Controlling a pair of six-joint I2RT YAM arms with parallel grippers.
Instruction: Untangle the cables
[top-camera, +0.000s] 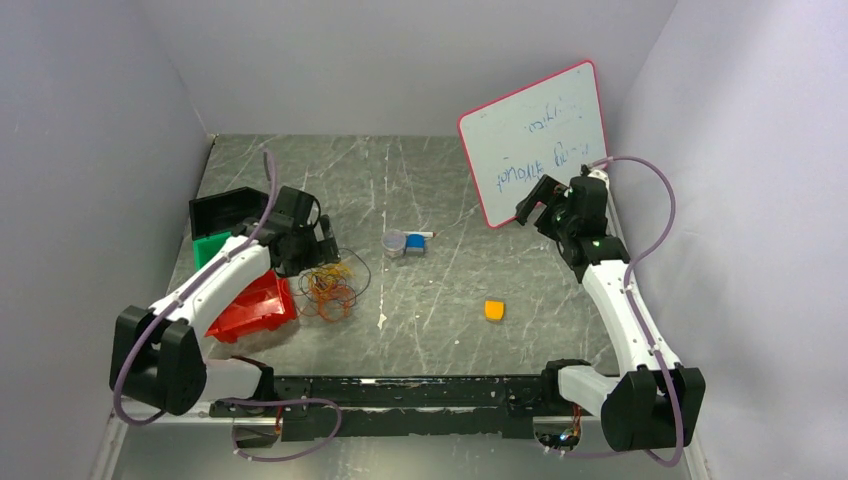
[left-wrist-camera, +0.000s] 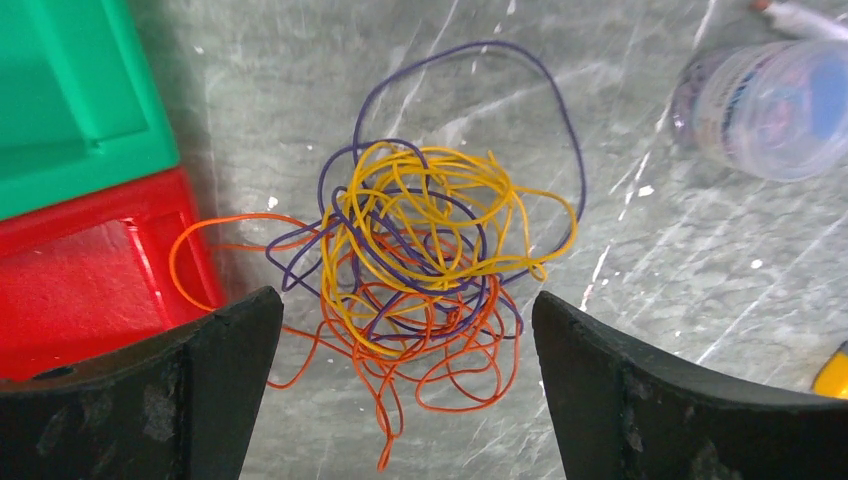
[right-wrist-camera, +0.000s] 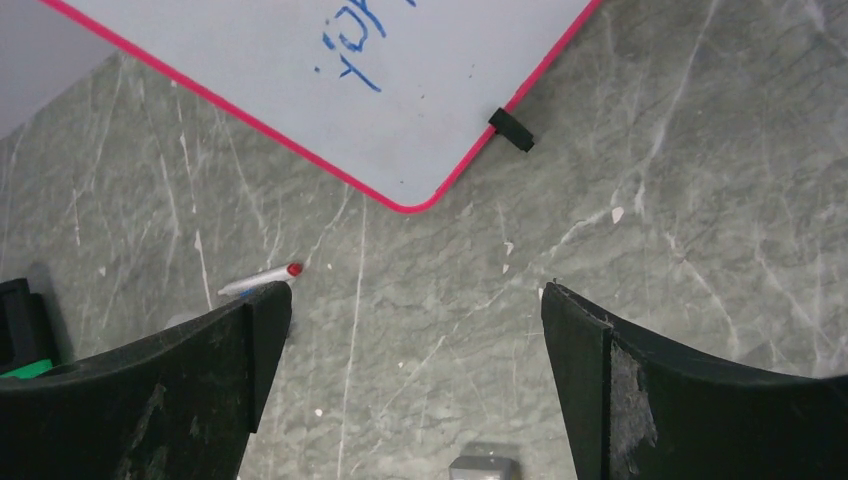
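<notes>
My left gripper (left-wrist-camera: 402, 318) hangs wide open directly over the cables (left-wrist-camera: 420, 240), 1 tangled heap on the table (left-wrist-camera: 690, 270) beside the red bin (left-wrist-camera: 90, 270). The right gripper (right-wrist-camera: 415, 310), also wide, is well apart, so left is nearer.

1. Top view: high and behind, looking down over the whole bench (top-camera: 440, 200).
2. Left wrist: close above the cables (left-wrist-camera: 420, 250), which the top view also shows.
3. Right wrist: close, facing down at the whiteboard (right-wrist-camera: 300, 60) corner, likewise shared.
</notes>
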